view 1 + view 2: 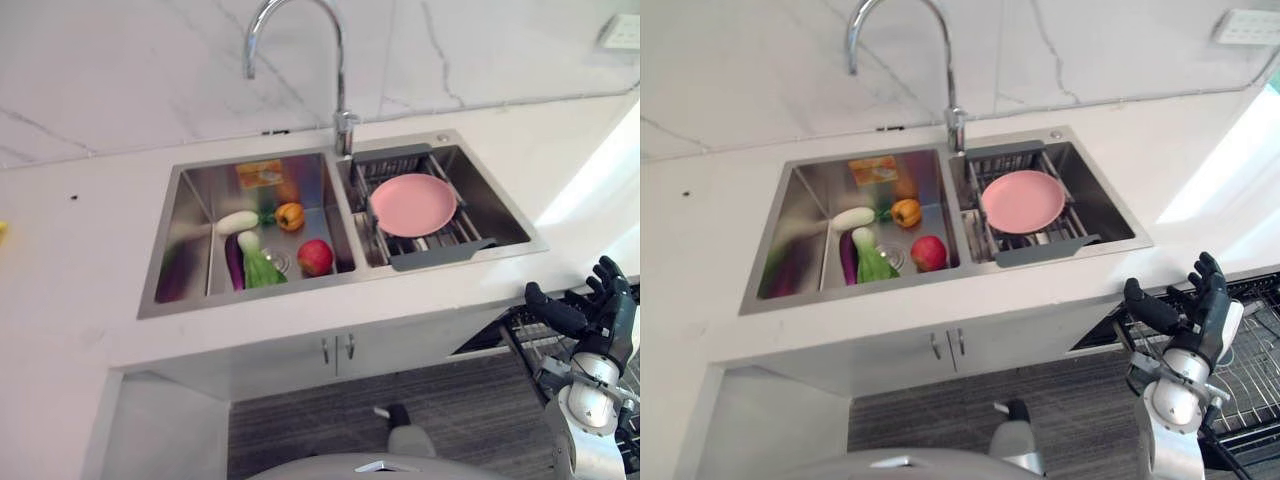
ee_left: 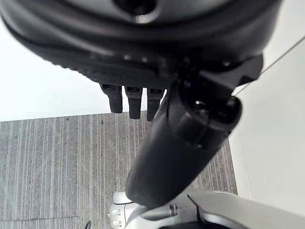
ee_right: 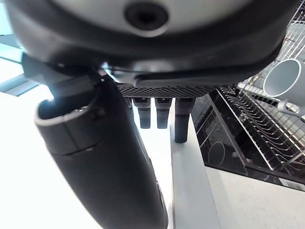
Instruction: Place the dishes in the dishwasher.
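I see pink plate (image 1: 413, 203) on rack (image 1: 436, 252) in right sink basin (image 1: 497, 205), veg in left basin. Right hand (image 1: 1196, 305) empty, fingers relaxed, over dishwasher rack (image 1: 1250, 365); left hand (image 2: 143, 102) also slack.

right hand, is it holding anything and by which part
Nothing is held. The right hand hangs open above the dishwasher rack, its fingers straight and bare. The pink plate lies in the sink's drain basket.

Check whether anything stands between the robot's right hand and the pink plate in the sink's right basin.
Nothing visible does. The round pink plate lies uncovered on the grey drain rack in the right basin. The open right hand hangs over the pulled-out dishwasher rack, with only bare white counter between them.
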Controlling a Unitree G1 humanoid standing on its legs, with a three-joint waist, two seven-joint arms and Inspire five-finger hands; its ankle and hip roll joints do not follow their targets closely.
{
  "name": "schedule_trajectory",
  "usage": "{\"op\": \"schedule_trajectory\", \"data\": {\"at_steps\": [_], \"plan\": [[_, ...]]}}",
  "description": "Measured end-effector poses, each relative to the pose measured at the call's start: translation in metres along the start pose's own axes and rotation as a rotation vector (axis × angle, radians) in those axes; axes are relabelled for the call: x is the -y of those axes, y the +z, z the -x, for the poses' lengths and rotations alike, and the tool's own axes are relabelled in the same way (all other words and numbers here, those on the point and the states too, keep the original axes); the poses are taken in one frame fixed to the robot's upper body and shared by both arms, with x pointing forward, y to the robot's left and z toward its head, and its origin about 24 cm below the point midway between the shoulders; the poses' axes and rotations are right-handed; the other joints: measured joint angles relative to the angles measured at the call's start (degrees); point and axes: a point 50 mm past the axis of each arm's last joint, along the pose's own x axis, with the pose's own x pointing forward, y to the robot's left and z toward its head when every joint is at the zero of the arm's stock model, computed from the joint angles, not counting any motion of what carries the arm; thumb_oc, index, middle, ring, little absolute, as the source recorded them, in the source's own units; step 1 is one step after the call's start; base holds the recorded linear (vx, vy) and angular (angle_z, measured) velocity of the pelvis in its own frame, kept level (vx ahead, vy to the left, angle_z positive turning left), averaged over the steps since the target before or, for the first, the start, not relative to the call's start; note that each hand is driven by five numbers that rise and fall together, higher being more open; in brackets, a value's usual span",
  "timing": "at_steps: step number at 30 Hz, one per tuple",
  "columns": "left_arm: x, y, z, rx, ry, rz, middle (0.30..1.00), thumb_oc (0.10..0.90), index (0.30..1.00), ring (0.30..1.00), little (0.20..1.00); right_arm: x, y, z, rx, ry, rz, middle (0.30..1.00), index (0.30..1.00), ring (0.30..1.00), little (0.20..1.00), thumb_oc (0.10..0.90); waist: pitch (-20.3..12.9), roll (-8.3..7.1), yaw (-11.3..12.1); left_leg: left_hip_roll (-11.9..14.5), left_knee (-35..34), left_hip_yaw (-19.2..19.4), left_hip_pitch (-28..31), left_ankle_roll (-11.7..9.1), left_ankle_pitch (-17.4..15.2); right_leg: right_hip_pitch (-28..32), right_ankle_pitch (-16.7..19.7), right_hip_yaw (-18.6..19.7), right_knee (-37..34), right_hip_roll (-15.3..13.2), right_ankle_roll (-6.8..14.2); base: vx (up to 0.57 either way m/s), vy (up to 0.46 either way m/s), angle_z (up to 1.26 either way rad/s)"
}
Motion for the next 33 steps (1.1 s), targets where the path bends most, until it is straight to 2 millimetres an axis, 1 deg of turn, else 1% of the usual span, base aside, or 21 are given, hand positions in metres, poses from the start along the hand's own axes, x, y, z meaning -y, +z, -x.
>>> {"op": "schedule_trajectory", "data": {"at_steps": [1, 2, 3, 4, 5, 6, 7, 9, 12, 14, 18, 19, 21, 22, 25, 26, 27, 29, 31, 32, 33], "plan": [[-0.002, 0.002, 0.0, 0.005, 0.005, -0.001, 0.9, 0.8, 0.9, 0.9, 0.9, -0.002, 0.004, 0.0, 0.018, 0.027, -0.003, 0.9, 0.9, 0.9, 0.9, 0.8, -0.3, -0.51, 0.4, -0.2, 0.0, 0.9, 0.0, -0.9, -0.1, 2.2, -0.6, 0.2, -2.4, -0.3, 0.0, 0.09, -0.048, -0.21], [0.004, 0.008, 0.0, 0.027, -0.011, 0.001, 0.9, 0.8, 0.9, 0.9, 0.9, -0.002, 0.013, -0.002, 0.058, 0.07, 0.022, 0.9, 0.9, 0.9, 0.9, 0.8, -0.2, 1.5, 0.3, 1.6, -0.1, 1.1, -0.1, -2.3, 0.2, 1.9, -0.3, 0.0, -2.3, 1.4, -1.3, 0.09, -0.048, -0.21], [0.004, 0.008, 0.0, 0.027, -0.011, 0.001, 0.9, 0.8, 0.9, 0.9, 0.9, -0.002, 0.013, -0.002, 0.058, 0.07, 0.022, 0.9, 0.9, 0.9, 0.9, 0.8, -0.2, 1.5, 0.3, 1.6, -0.1, 1.1, -0.1, -2.3, 0.2, 1.9, -0.3, 0.0, -2.3, 1.4, -1.3, 0.09, -0.044, -0.1], [0.016, 0.014, 0.002, 0.052, -0.039, 0.008, 0.9, 0.8, 0.9, 0.9, 0.9, 0.0, 0.021, -0.006, 0.113, 0.141, 0.146, 0.9, 0.9, 0.9, 0.9, 0.8, -0.6, 4.16, 0.8, 4.1, -0.4, 1.2, 0.6, -3.8, 0.2, 2.8, -1.0, 0.0, -2.4, 4.0, -3.0, 0.06, -0.017, -0.05], [0.017, 0.016, 0.002, 0.064, -0.041, 0.01, 0.9, 0.8, 0.9, 0.9, 0.9, -0.001, 0.024, -0.008, 0.131, 0.163, 0.183, 0.9, 0.9, 0.9, 0.9, 0.8, -0.6, 4.68, 1.0, 4.8, -0.4, 1.1, 0.4, -4.2, 0.3, 2.7, -1.2, -0.1, -2.4, 4.7, -3.3, 0.06, -0.017, -0.05], [0.017, 0.016, 0.002, 0.064, -0.041, 0.01, 0.9, 0.8, 0.9, 0.9, 0.9, -0.001, 0.024, -0.008, 0.131, 0.163, 0.183, 0.9, 0.9, 0.9, 0.9, 0.8, -0.6, 4.68, 1.0, 4.8, -0.4, 1.1, 0.4, -4.2, 0.3, 2.7, -1.2, -0.1, -2.4, 4.7, -3.3, 0.03, -0.007, 0.04], [0.017, 0.024, 0.003, 0.085, -0.033, 0.01, 0.9, 0.8, 0.9, 0.9, 0.9, 0.0, 0.026, -0.005, 0.152, 0.166, 0.239, 0.9, 0.9, 0.9, 0.9, 0.8, -0.6, 4.89, 0.7, 5.8, -0.4, 1.3, 0.6, -4.8, 0.6, 2.4, -1.6, 0.0, -2.6, 5.8, -3.7, 0.0, 0.0, 0.0], [0.019, 0.024, 0.003, 0.082, -0.031, 0.011, 0.9, 0.8, 0.9, 0.9, 0.9, 0.0, 0.028, 0.0, 0.171, 0.164, 0.267, 0.9, 0.9, 0.9, 0.9, 0.8, -0.6, 4.88, 0.3, 6.5, -0.4, 1.7, 0.6, -5.1, 0.7, 1.9, -1.5, 0.7, -2.6, 6.7, -3.9, 0.03, -0.002, -0.18], [0.018, 0.022, 0.003, 0.076, -0.019, 0.009, 0.9, 0.8, 0.9, 0.9, 0.9, -0.001, 0.035, 0.001, 0.207, 0.157, 0.293, 0.9, 0.9, 0.9, 0.9, 0.8, -0.6, 4.82, -0.9, 6.7, -0.4, 3.9, 0.4, -5.2, 0.7, 0.6, -0.6, 2.9, -2.6, 7.0, -4.0, 0.02, 0.008, -0.39], [0.018, 0.02, 0.003, 0.072, -0.016, 0.009, 0.9, 0.8, 0.9, 0.9, 0.9, -0.001, 0.043, 0.003, 0.245, 0.148, 0.314, 0.9, 0.9, 0.9, 0.9, 0.8, -0.5, 4.65, -1.1, 6.5, -0.4, 4.7, 0.4, -5.1, 0.7, 0.6, -0.2, 3.5, -2.6, 6.8, -4.1, 0.01, 0.0, -0.19], [0.017, 0.022, 0.003, 0.087, -0.013, -0.013, 0.9, 0.8, 0.9, 0.9, 0.9, -0.006, 0.065, 0.009, 0.36, 0.143, 0.326, 0.9, 0.9, 0.9, 0.9, 0.8, -1.0, 3.74, -0.8, 6.1, -0.4, 4.1, 0.1, -4.9, 0.8, 0.7, -0.1, 3.2, -2.6, 6.4, -4.1, 0.0, -0.008, 0.09], [0.014, 0.023, 0.003, 0.096, -0.006, -0.016, 0.9, 0.8, 0.9, 0.9, 0.9, -0.009, 0.073, 0.012, 0.406, 0.151, 0.337, 0.9, 0.9, 0.9, 0.9, 0.8, -1.2, 3.38, -0.6, 6.1, -0.4, 3.4, 0.0, -4.9, 0.9, 1.0, -0.1, 2.7, -2.6, 6.3, -4.2, 0.0, -0.018, 0.24], [0.014, 0.025, 0.003, 0.106, -0.004, -0.015, 0.9, 0.8, 0.9, 0.9, 0.9, -0.011, 0.079, 0.012, 0.457, 0.158, 0.367, 0.9, 0.9, 0.9, 0.9, 0.8, -1.6, 2.64, 0.1, 6.0, -0.4, 2.5, -0.1, -4.8, 1.0, 1.3, -0.1, 1.7, -2.6, 6.2, -4.3, 0.0, -0.02, 0.26], [0.013, 0.024, 0.003, 0.105, -0.002, -0.016, 0.9, 0.8, 0.9, 0.9, 0.9, -0.011, 0.08, 0.012, 0.465, 0.157, 0.376, 0.9, 0.9, 0.9, 0.9, 0.8, -1.8, 2.35, 0.8, 6.0, -0.4, 2.2, -0.2, -4.8, 1.0, 1.4, -0.1, 1.4, -2.6, 6.2, -4.3, 0.0, -0.022, 0.16], [0.011, 0.027, 0.003, 0.118, 0.002, -0.033, 0.9, 0.8, 0.9, 0.9, 0.9, -0.016, 0.081, 0.012, 0.477, 0.175, 0.388, 0.9, 0.9, 0.9, 0.9, 0.8, -2.1, 1.87, 1.6, 5.9, -0.4, 1.4, -0.6, -4.8, 1.2, 1.4, -0.2, 0.7, -2.6, 5.9, -4.3, 0.0, -0.018, 0.15], [0.008, 0.024, 0.002, 0.11, 0.011, -0.034, 0.9, 0.8, 0.9, 0.9, 0.9, -0.018, 0.081, 0.012, 0.479, 0.189, 0.388, 0.9, 0.9, 0.9, 0.9, 0.8, -2.1, 1.83, 2.3, 5.8, -0.4, 1.1, -0.8, -4.7, 1.4, 1.5, -0.2, 0.4, -2.5, 5.8, -4.3, -0.01, -0.032, 0.12], [0.007, 0.024, 0.002, 0.114, 0.01, -0.044, 0.9, 0.8, 0.9, 0.9, 0.9, -0.019, 0.079, 0.011, 0.477, 0.208, 0.4, 0.9, 0.9, 0.9, 0.9, 0.8, -2.2, 1.69, 2.3, 5.7, -0.4, 1.0, -0.9, -4.7, 1.3, 1.5, -0.2, 0.2, -2.4, 5.7, -4.3, 0.0, -0.021, 0.11], [0.006, 0.026, 0.002, 0.127, 0.012, -0.069, 0.9, 0.8, 0.9, 0.9, 0.9, -0.021, 0.072, 0.003, 0.455, 0.266, 0.461, 0.9, 0.9, 0.9, 0.9, 0.8, -2.7, 1.01, 2.5, 5.6, -0.4, 0.3, -1.0, -4.7, 1.4, 1.6, -0.3, -0.2, -2.6, 5.6, -4.2, 0.01, -0.019, 0.16], [0.002, 0.024, 0.002, 0.12, 0.01, -0.072, 0.9, 0.8, 0.9, 0.9, 0.9, -0.023, 0.068, -0.002, 0.432, 0.295, 0.475, 0.9, 0.9, 0.9, 0.9, 0.8, -2.8, 0.62, 3.5, 5.7, -0.4, -0.2, -1.2, -4.6, 1.5, 1.7, -0.4, -0.6, -2.6, 5.5, -4.2, 0.02, -0.031, 0.13], [0.0, 0.021, 0.001, 0.114, 0.006, -0.081, 0.9, 0.8, 0.9, 0.9, 0.9, -0.027, 0.067, -0.01, 0.425, 0.313, 0.472, 0.9, 0.9, 0.9, 0.9, 0.8, -2.9, 0.58, 4.0, 5.6, -0.4, -0.3, -1.1, -4.6, 1.5, 1.9, -0.4, -0.7, -2.6, 5.5, -4.2, 0.02, -0.041, 0.06], [-0.001, 0.024, 0.001, 0.119, -0.005, -0.094, 0.9, 0.8, 0.9, 0.9, 0.9, -0.029, 0.065, -0.022, 0.406, 0.316, 0.481, 0.9, 0.9, 0.9, 0.9, 0.8, -3.1, 0.39, 3.9, 5.6, -0.4, -0.5, -1.0, -4.6, 1.6, 2.1, -0.4, -0.9, -2.6, 5.5, -4.2, 0.01, -0.023, 0.05]]}}
